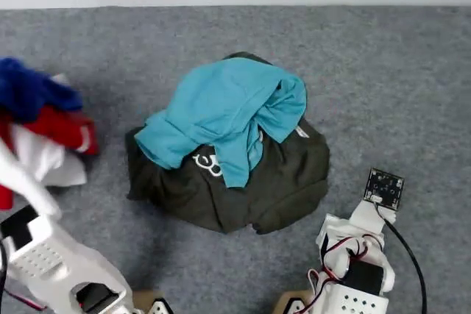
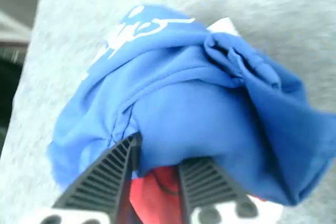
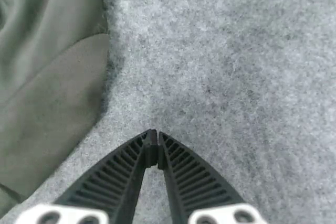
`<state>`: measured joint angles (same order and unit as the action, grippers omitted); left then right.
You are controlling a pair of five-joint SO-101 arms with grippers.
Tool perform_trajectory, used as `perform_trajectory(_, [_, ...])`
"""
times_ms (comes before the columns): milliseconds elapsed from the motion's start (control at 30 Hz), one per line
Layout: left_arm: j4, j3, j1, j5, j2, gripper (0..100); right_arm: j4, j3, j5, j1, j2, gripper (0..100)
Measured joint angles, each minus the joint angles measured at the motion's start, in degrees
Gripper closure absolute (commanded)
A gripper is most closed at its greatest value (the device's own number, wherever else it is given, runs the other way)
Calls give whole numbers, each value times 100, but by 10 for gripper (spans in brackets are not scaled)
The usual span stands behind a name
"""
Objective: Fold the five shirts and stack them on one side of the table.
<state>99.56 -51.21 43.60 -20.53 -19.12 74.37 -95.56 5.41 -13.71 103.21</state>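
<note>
High view overhead; wrist views close, downward; right shares dark shirt.

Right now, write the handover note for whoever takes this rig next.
Left gripper: nearly shut, tips against the blue shirt, with the red shirt in the gap.
Right gripper: shut, empty, over bare table beside the dark shirt.
Shirts: blue, red and the white shirt are heaped at one table edge. The teal shirt lies crumpled on the dark shirt mid-table.
Done: nothing folded or stacked.
Left: fold all five and stack them on one side.
</note>
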Motion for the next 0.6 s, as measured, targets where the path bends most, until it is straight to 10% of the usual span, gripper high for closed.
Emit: perform_trajectory(600, [0, -158, 545, -18, 193, 728, 0, 0, 0, 0, 0, 985])
